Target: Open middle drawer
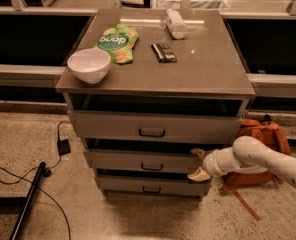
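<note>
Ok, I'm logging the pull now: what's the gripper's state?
Gripper: open, fingers spread above and below the right end of the middle drawer front; whether they grip it cannot be told.

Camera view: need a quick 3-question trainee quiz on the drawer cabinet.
1. True or false: the gripper is at the right end of the middle drawer front.
2. What sits at the front left corner of the cabinet top? A) mug B) white bowl C) plate
3. Fill in: the cabinet shows ___ drawers, each with a dark bar handle.

Key: 1 true; 2 B; 3 three.
</note>
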Robot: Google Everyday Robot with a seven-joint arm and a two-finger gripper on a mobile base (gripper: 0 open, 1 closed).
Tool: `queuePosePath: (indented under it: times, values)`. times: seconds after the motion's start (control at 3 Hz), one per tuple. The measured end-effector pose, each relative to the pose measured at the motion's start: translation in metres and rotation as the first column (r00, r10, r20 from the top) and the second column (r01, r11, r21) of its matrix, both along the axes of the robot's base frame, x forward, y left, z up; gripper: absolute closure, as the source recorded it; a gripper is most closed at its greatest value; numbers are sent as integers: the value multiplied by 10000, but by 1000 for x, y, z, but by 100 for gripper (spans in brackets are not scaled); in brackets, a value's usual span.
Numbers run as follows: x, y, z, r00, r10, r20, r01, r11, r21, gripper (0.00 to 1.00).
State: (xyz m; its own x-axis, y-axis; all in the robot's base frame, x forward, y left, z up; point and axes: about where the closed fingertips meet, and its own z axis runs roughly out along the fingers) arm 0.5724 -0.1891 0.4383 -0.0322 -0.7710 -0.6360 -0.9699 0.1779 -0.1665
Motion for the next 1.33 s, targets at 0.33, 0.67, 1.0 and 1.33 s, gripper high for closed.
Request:
queuePosePath:
  times: [0.33, 0.67, 1.0, 1.33]
  values:
    - [0, 0, 0, 10000, 0, 0, 0, 10000, 0, 75]
    - [0, 0, 0, 10000, 0, 0, 0, 10000, 0, 76]
    - [0, 0, 0, 10000, 1, -1, -1, 10000, 1, 58]
    - [0, 0, 0, 10000, 1, -1, -1, 10000, 1, 35]
